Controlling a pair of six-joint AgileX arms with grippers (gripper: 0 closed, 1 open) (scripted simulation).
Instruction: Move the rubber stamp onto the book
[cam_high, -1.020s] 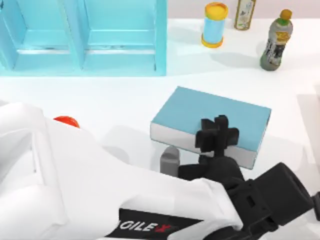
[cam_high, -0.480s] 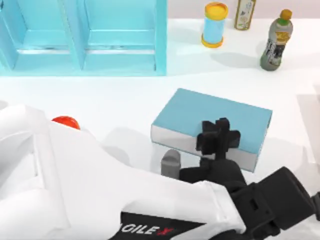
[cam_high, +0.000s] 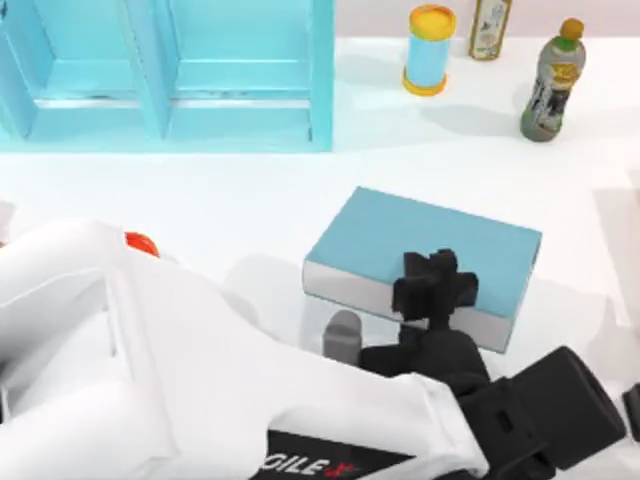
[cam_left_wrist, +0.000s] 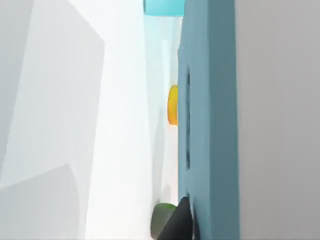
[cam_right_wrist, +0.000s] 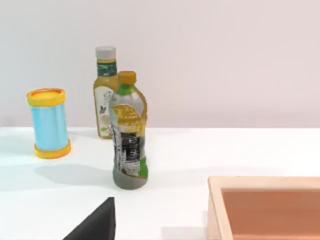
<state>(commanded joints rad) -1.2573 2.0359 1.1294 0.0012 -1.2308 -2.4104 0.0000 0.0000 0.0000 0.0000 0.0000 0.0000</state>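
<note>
The book (cam_high: 430, 240), thick, with a teal-blue cover and white page edges, is held up off the table. My left gripper (cam_high: 435, 286) grips the book's front edge, a black cross shape from above. In the left wrist view the book's cover (cam_left_wrist: 207, 125) runs close past the camera, and one dark fingertip (cam_left_wrist: 180, 224) sits against it. The rubber stamp is hidden. In the right wrist view, a black fingertip (cam_right_wrist: 97, 222) of my right gripper shows low over the table at the left.
A light-blue shelf unit (cam_high: 165, 70) fills the back left. At the back right stand a light-blue can with yellow-orange rims and two bottles (cam_high: 552, 80). A grey cylinder (cam_high: 342, 335) on my left arm shows by the book's front. A red-orange rounded thing (cam_high: 140, 242) peeks from behind my left arm. A wooden box (cam_right_wrist: 265, 207) lies near my right gripper.
The left gripper has slid a little toward the table's front, and the book has shifted slightly the same way. More of the red-orange thing is covered by the arm.
</note>
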